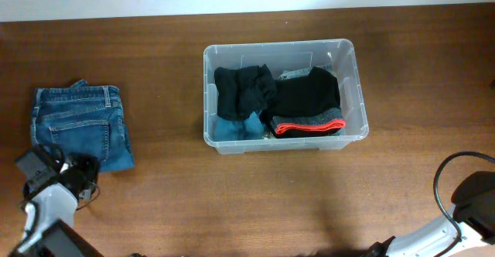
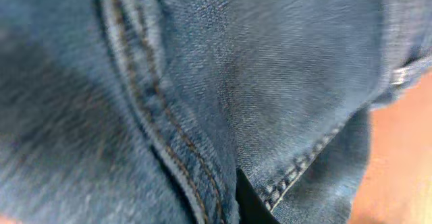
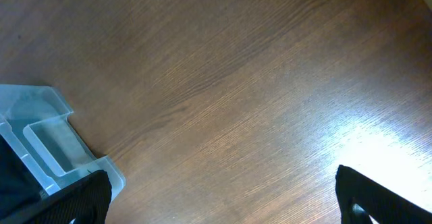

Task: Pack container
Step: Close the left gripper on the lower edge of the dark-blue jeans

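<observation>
Fingers of the left gripper (image 1: 83,170) are mostly hidden. Its camera sees only blue jeans (image 2: 202,82) pressed up close, with one dark bit poking in at the bottom. The fingers are pinching the cloth. From above, that gripper sits at the near edge of the folded jeans, on the left side of the brown table (image 1: 155,210).

The right gripper (image 3: 223,207) has its fingers (image 3: 381,197) spread wide apart, with only bare table between them. A corner of the container (image 3: 47,136) shows just beside one finger.

From above, the container is in the middle of the table, toward the back, well apart from the jeans. Inside it lie black clothes (image 1: 244,90), a black piece with a red and grey band (image 1: 309,124), and a blue-green piece (image 1: 236,129).
</observation>
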`<state>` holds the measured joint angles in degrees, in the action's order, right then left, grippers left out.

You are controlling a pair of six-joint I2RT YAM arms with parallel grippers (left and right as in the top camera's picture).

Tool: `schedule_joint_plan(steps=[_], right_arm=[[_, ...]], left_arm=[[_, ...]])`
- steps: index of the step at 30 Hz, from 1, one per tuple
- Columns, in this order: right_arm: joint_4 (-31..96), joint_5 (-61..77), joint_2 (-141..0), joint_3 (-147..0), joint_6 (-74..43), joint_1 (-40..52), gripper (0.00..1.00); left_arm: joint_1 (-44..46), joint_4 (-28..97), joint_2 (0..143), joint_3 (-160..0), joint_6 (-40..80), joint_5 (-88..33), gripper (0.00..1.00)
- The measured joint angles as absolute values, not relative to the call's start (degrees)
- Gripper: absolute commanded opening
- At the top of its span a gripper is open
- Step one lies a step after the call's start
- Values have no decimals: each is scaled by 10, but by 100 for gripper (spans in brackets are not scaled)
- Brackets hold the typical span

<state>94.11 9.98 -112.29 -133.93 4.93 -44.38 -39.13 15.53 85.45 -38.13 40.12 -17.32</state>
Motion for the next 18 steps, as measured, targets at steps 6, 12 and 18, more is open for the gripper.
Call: schedule_joint_plan(steps=[6,12,18], right_arm=[[941,100,-1123,-1339,50,-444,98],[941,100,-1123,-1339,50,-444,98],[941,100,-1123,-1339,49,-444,98]], left_arm=[[-395,152,871,-381,401,-187,25],[-395,180,871,-381,401,-200,33],[-395,199,871,-382,400,-202,55]])
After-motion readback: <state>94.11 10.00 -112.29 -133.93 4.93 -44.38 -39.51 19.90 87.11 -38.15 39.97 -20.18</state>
